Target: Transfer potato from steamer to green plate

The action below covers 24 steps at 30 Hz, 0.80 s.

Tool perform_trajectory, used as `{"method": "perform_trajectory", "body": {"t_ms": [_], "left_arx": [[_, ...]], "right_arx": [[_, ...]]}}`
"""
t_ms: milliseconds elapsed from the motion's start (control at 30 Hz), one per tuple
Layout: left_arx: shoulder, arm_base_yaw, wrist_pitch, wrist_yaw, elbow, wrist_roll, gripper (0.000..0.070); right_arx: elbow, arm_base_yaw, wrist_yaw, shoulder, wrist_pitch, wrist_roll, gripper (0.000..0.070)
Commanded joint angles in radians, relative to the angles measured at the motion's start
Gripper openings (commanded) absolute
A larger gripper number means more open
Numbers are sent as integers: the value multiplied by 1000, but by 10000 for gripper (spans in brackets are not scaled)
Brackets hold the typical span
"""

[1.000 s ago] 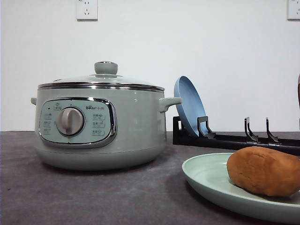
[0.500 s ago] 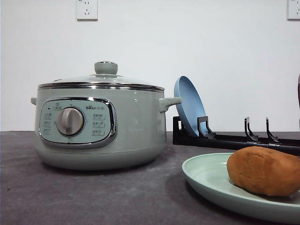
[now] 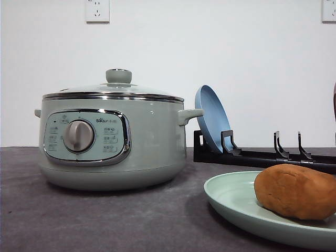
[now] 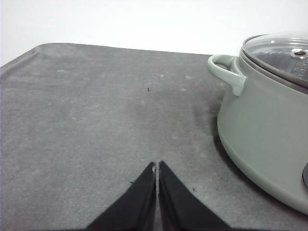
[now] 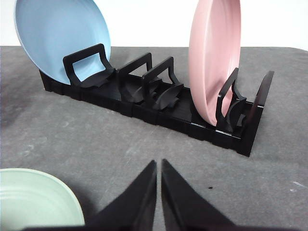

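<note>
The orange-brown potato (image 3: pixel 296 191) lies on the pale green plate (image 3: pixel 231 202) at the front right of the dark table. The sage-green steamer (image 3: pixel 113 139) stands at the left with its glass lid on. My left gripper (image 4: pixel 157 166) is shut with nothing in it, low over bare table beside the steamer (image 4: pixel 262 120). My right gripper (image 5: pixel 159 166) is shut and empty too, facing the plate rack, with the green plate's rim (image 5: pixel 33 197) close by its fingers.
A black plate rack (image 5: pixel 159 103) stands behind the green plate, holding a blue plate (image 5: pixel 60 36) and a pink plate (image 5: pixel 211 57) upright. The blue plate (image 3: pixel 210 118) leans just right of the steamer's side handle. A white wall closes the back.
</note>
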Motion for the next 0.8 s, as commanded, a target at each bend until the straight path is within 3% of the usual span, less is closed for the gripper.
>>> {"method": "perform_trajectory", "body": {"t_ms": [0,767], "left_arx": [[-2,1,-7,0,-21,5,0],[-2,1,-7,0,-21,5,0]], "right_arx": [[-5,0,4,-1,13,-4,4],[-5,0,4,-1,13,-4,4]]}}
